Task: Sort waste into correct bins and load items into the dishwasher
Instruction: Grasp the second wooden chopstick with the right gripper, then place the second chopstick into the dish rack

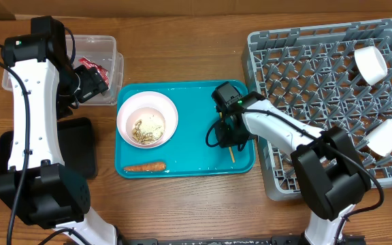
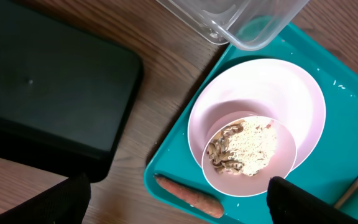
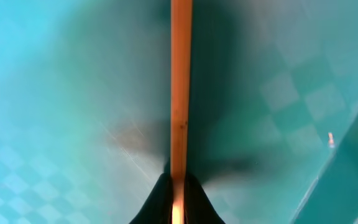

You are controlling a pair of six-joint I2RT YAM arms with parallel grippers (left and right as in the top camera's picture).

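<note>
A white bowl (image 1: 148, 119) of pale rice-like scraps (image 2: 248, 146) sits on a white plate (image 2: 291, 81) on the teal tray (image 1: 189, 95). An orange carrot (image 1: 144, 166) lies at the tray's front left; it also shows in the left wrist view (image 2: 188, 195). My right gripper (image 3: 178, 199) is shut on a wooden chopstick (image 3: 179, 81) low over the tray's right side (image 1: 231, 144). My left gripper (image 2: 179, 196) is open and empty, high over the tray's left edge. The clear tub (image 1: 111, 51) holds a red wrapper (image 1: 90, 68). Two white cups (image 1: 371, 62) (image 1: 386, 136) stand in the grey rack (image 1: 298, 75).
The black tray (image 1: 80, 146) lies left of the teal tray, partly under my left arm; it shows in the left wrist view (image 2: 48, 93). The tub's corner (image 2: 241, 22) is at the top of that view. The rack fills the table's right side.
</note>
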